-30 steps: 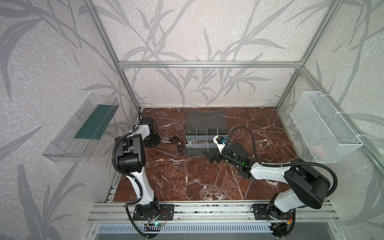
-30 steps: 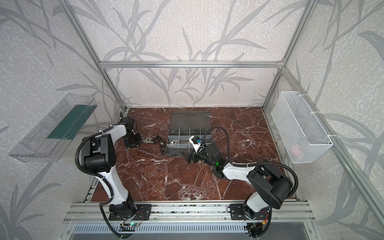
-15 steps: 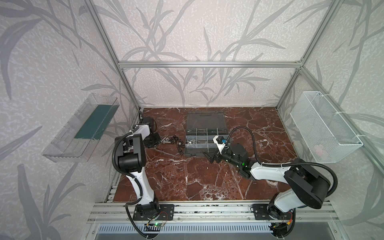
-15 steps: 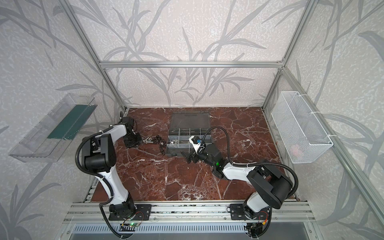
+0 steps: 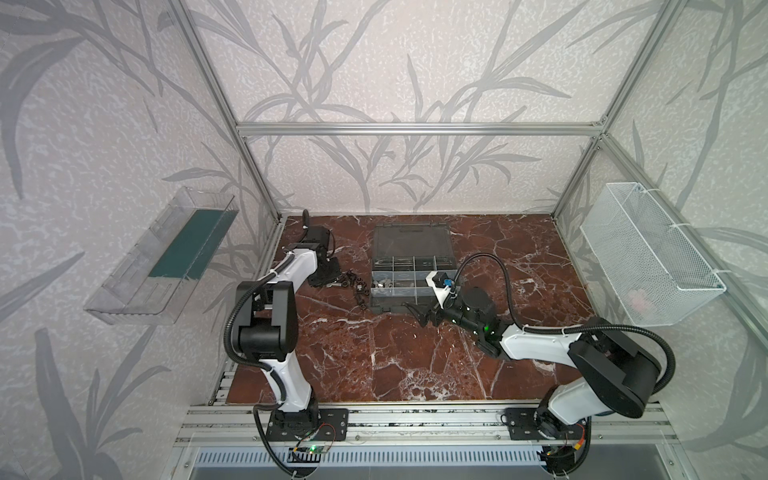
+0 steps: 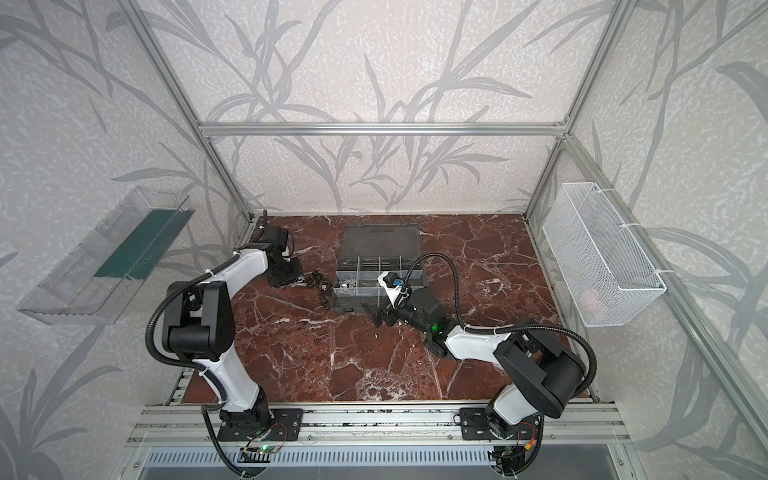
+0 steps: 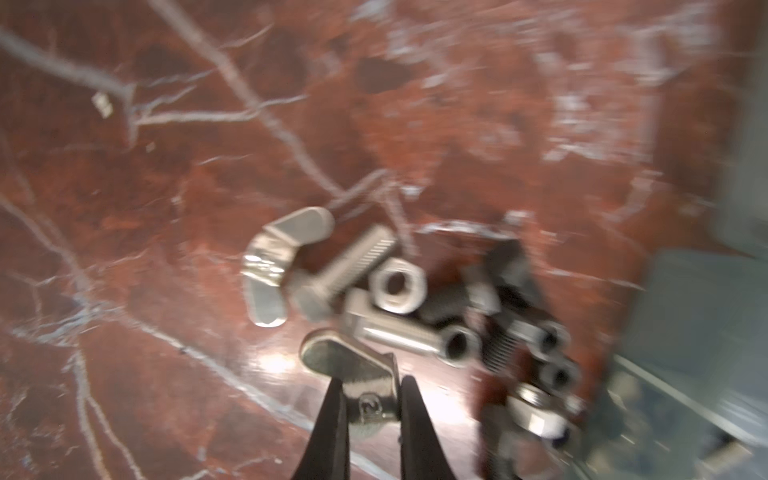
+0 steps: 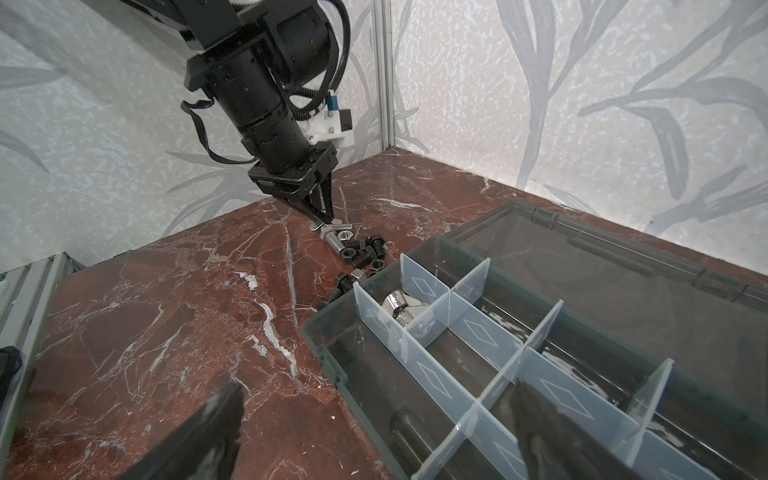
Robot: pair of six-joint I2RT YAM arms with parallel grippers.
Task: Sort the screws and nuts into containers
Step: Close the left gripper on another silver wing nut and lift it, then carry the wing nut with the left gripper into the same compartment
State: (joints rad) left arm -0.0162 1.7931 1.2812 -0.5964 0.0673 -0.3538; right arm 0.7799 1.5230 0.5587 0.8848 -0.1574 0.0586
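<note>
- Two grippers work around one dark grey organizer case, which stands open on the marble table, its lid lying flat behind the compartments.
- Left gripper: jaws nearly closed, clamped on a silver wing nut. One wing projects past the fingertips toward the loose pile. In the right wrist view this gripper points steeply down, tips a little above the table.
- Loose hardware: a string of parts just beside the case's left-arm end wall.
- Silver screws: both lie on their sides, long axes not parallel. One has its head toward the left gripper and its shaft pointing away; the other runs toward the case.
- Hex nut: flat, bore up, touching both silver screws.
- Second wing nut: at the pile edge farthest from the case.
- Black screws: case side of the pile; blurred, so their headings cannot be told.
- Sorted silver parts: in an end compartment on the case's pile side.
- Right gripper: jaws fully spread, holding nothing, just in front of the case's front wall.
</note>
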